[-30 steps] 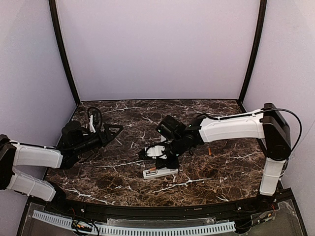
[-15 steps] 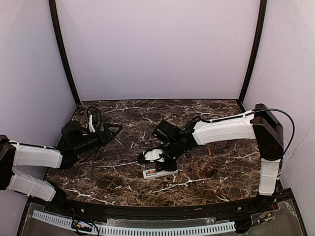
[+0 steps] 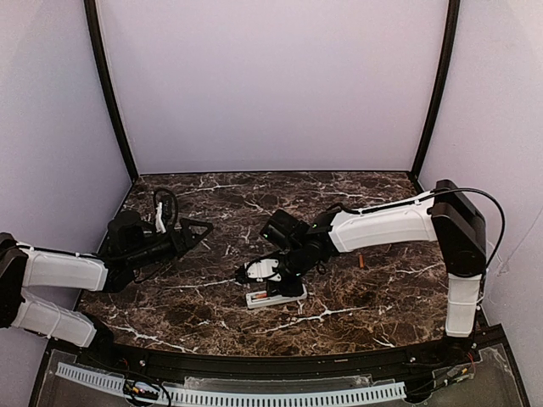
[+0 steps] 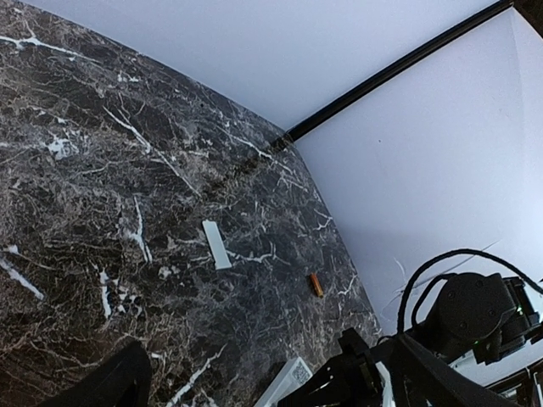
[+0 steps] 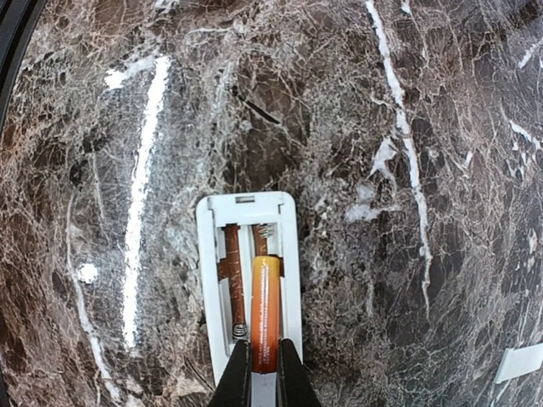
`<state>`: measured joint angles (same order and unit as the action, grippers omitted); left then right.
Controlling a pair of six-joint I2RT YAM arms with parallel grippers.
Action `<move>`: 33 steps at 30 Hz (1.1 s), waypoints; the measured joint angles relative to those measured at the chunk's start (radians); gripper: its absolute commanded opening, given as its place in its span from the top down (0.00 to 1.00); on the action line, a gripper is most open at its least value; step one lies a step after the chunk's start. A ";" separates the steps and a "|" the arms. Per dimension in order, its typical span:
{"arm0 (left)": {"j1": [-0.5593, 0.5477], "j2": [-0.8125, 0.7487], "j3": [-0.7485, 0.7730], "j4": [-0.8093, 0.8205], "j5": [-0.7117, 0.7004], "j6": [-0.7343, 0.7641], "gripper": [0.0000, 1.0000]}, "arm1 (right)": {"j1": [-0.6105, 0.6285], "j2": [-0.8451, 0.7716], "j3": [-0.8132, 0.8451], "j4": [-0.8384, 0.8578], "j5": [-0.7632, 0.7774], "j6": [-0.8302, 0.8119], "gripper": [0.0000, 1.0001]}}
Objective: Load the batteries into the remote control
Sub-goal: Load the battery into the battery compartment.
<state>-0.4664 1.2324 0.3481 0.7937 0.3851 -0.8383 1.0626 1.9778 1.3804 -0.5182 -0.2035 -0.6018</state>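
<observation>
Right fingers (image 5: 240, 377) pinched a battery (image 5: 265, 305) in the remote control (image 5: 246, 210) slot.
The remote lay flat on the table (image 3: 382, 305), front-centre, slot up, its long axis running straight out from the right fingers. The battery lay parallel in the right-hand bay, its near end between the fingertips and its far end toward the spring. Left fingers (image 3: 197, 223) were spread wide, well apart to the left. A second battery (image 4: 316, 285) lay loose near a white strip (image 4: 216, 244).
</observation>
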 measured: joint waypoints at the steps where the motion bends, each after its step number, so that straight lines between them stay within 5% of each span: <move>1: 0.000 0.000 0.000 -0.024 0.013 0.010 0.08 | 0.000 0.000 0.000 0.000 0.000 0.001 1.00; 7: 0.000 -0.047 -0.049 -0.202 0.087 0.067 0.50 | 0.001 0.000 0.000 0.002 0.001 0.013 1.00; 18: -0.015 -0.023 -0.108 -0.301 0.212 0.083 0.61 | 0.005 0.003 0.001 0.004 0.002 0.032 1.00; 33: -0.179 0.279 -0.098 -0.056 0.256 -0.030 0.72 | 0.011 0.010 0.014 0.000 0.014 0.058 1.00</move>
<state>-0.6453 1.5116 0.2501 0.7380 0.6407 -0.8680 1.0737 1.9881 1.3949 -0.5182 -0.1898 -0.5438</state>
